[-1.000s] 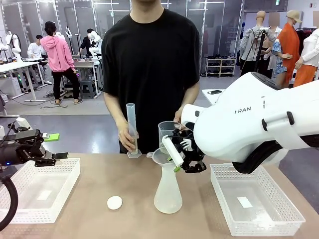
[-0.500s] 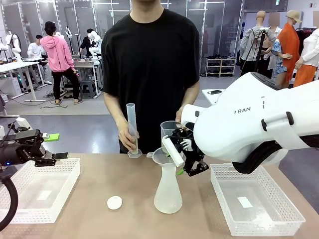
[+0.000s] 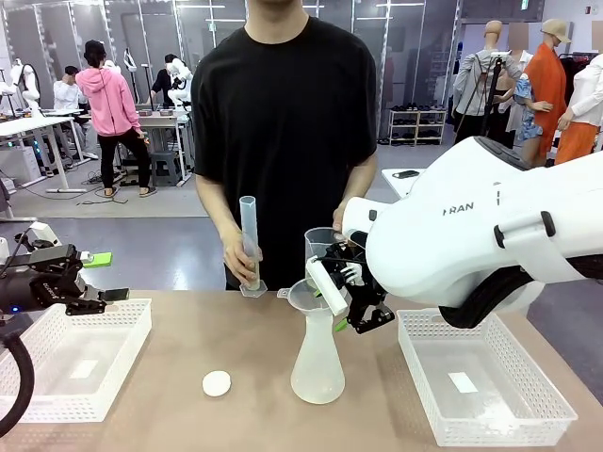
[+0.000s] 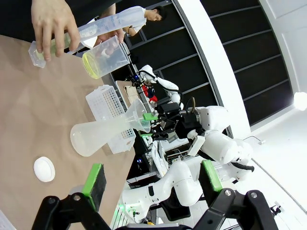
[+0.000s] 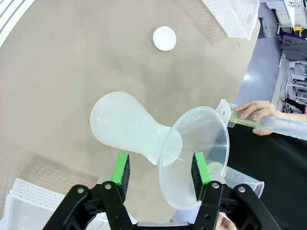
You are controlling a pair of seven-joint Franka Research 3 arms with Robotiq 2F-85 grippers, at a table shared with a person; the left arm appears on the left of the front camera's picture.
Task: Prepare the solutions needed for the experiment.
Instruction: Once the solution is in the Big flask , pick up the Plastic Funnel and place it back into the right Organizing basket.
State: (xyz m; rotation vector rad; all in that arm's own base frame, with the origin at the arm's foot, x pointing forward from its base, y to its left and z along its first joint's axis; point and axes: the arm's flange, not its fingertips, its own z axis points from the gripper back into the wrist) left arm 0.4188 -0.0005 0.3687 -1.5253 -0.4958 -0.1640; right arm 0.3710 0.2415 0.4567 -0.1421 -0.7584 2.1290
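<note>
Green-padded right gripper straddling funnel atop conical flask, centre frame; hold unclear. Left gripper wide apart. Yellowish solutions in beaker.

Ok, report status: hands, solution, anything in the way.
Left hand open, at the left basket. Right hand astride the funnel on the flask, grip unclear. Solution in the person's beaker, by the funnel. Nothing blocking.
</note>
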